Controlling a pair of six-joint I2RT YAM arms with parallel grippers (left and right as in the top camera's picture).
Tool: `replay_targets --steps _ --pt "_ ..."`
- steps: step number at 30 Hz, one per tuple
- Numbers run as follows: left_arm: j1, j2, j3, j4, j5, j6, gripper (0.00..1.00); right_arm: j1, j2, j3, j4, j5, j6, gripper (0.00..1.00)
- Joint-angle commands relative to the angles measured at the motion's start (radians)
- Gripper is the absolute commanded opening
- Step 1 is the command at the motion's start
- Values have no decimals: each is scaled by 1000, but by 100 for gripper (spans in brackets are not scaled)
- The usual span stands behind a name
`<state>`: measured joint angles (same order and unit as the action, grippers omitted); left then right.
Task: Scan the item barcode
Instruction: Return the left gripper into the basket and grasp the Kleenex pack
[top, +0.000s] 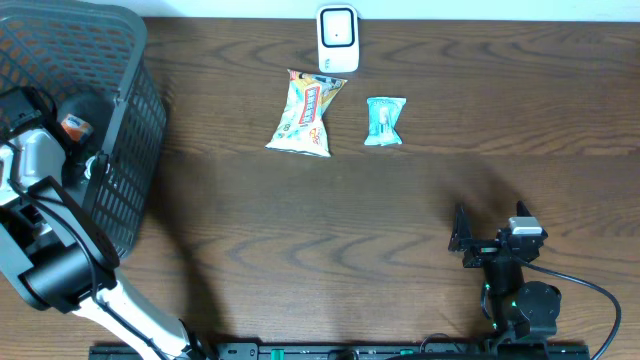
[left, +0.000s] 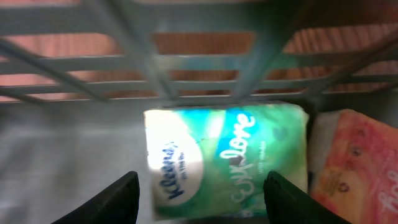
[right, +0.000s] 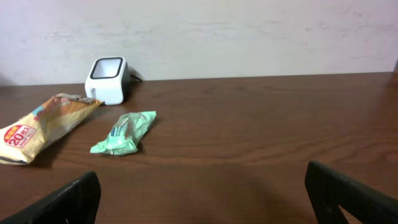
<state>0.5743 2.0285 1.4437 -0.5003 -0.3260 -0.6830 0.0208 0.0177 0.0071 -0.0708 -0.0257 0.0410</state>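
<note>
I see the left gripper (left: 205, 202) inside the basket (left: 186, 62), jaws partly spread astride the Kleenex tissue pack (left: 227, 158), not clamping it; the right gripper (right: 205, 196) gapes wide, empty.

Mock shop checkout, benchtop setup. Evidence: white barcode scanner (top: 337, 38) at far edge of wooden table (top: 400, 220); grey mesh shopping basket (top: 130, 150) at left holding tissue pack (left: 227, 158); snack bag (top: 305, 112), green packet (top: 384, 121) near scanner; plain wall (right: 249, 31) behind.
</note>
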Motion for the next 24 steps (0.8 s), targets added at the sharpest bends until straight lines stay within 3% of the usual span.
replay_targets --steps 1,6,7,9,10,11,17,24 --pt "5 55 -18 14 45 24 63 -8 0 -1 -4 8 10 99" --pt "5 85 -18 23 45 62 62 -8 0 -1 -4 8 10 99" --pt "5 85 -18 22 45 62 53 -8 0 -1 -4 8 10 99" --pt "4 85 -18 19 46 95 21 -8 0 -1 -4 8 10 99" --pt "4 82 -18 16 46 124 11 -8 0 -1 -4 8 10 99" --pt "4 78 -18 12 46 148 8 -8 0 -1 -4 8 10 99" --pt "4 -7 -17 -53 65 181 7 -8 0 -1 -5 8 10 99" --pt "4 -327 -17 -124 285 180 7 -8 0 -1 -4 8 10 99"
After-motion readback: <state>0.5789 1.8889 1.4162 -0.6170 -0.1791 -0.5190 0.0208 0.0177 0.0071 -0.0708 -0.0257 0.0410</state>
